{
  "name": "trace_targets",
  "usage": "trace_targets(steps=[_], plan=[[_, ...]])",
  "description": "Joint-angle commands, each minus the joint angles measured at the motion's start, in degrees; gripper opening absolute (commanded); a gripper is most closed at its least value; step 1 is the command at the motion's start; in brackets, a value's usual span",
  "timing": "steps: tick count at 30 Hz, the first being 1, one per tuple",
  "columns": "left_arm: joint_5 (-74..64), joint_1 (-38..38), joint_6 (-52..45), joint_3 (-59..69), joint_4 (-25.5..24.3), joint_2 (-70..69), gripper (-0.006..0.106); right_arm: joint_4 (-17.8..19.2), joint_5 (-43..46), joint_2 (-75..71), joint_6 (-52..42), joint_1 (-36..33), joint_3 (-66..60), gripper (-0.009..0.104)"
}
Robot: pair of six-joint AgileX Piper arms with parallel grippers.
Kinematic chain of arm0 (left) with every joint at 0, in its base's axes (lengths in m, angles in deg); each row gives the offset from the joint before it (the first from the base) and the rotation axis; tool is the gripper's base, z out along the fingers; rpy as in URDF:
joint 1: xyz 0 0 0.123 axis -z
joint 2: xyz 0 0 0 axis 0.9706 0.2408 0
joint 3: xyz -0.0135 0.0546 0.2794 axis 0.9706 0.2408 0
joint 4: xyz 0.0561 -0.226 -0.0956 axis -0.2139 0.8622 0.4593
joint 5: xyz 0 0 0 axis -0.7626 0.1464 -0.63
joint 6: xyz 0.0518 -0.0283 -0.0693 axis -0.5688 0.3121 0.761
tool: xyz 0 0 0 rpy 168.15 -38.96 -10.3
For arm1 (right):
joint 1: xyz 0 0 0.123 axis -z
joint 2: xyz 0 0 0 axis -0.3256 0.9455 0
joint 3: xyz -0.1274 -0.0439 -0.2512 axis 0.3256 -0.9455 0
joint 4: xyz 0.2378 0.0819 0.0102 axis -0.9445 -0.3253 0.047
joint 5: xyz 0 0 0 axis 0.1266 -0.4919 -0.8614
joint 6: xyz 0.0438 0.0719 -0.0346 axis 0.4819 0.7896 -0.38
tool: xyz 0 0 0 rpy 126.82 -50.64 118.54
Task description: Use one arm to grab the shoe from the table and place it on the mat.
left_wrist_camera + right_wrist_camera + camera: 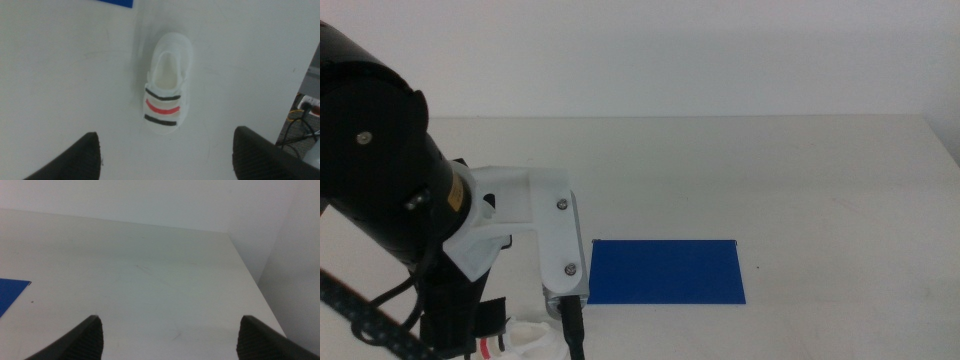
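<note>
The shoe (167, 82) is a small white sneaker with black, grey and red straps. It lies on the white table (60, 75), a short way from the dark-blue mat (665, 271). My left gripper (166, 145) hangs open above it, with one jaw on each side and nothing held. In the middle view the left arm (380, 170) reaches in from the left and covers most of the shoe (535, 338) at the bottom edge, left of the mat. My right gripper (170, 325) waits open over bare table, out of the middle view.
A corner of the mat (117, 2) shows in the left wrist view, and another corner of the mat (10, 292) in the right wrist view. The table's edge (295, 85) runs near the shoe, with cables (305, 107) below it.
</note>
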Motion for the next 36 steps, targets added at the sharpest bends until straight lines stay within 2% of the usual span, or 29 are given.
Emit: trace_targets(steps=[1, 8, 13, 17, 29, 36], plan=[[-3.11, 0.25, -0.16, -1.79, -1.03, -1.34, 0.088, 0.46, 4.15, 0.21, -0.59, 0.10, -0.29, 0.078], [-1.77, -0.70, -3.88, -1.61, -1.23, -0.20, 0.088, 0.46, 4.15, 0.21, -0.59, 0.10, -0.29, 0.078], [-1.56, -7.58, -9.86, -1.61, 4.57, 3.14, 0.088, 0.46, 4.15, 0.21, -0.59, 0.10, -0.29, 0.078], [-0.25, -10.70, -14.83, -1.61, 6.89, 6.10, 0.088, 0.46, 4.15, 0.21, -0.59, 0.10, -0.29, 0.078], [5.56, -10.70, -14.84, -1.42, 8.85, 18.03, 0.088, 0.46, 4.15, 0.21, -0.59, 0.10, -0.29, 0.078], [14.21, -10.70, -14.89, 5.69, 10.19, 18.57, 0.088, 0.46, 4.15, 0.21, -0.59, 0.10, -0.29, 0.078]])
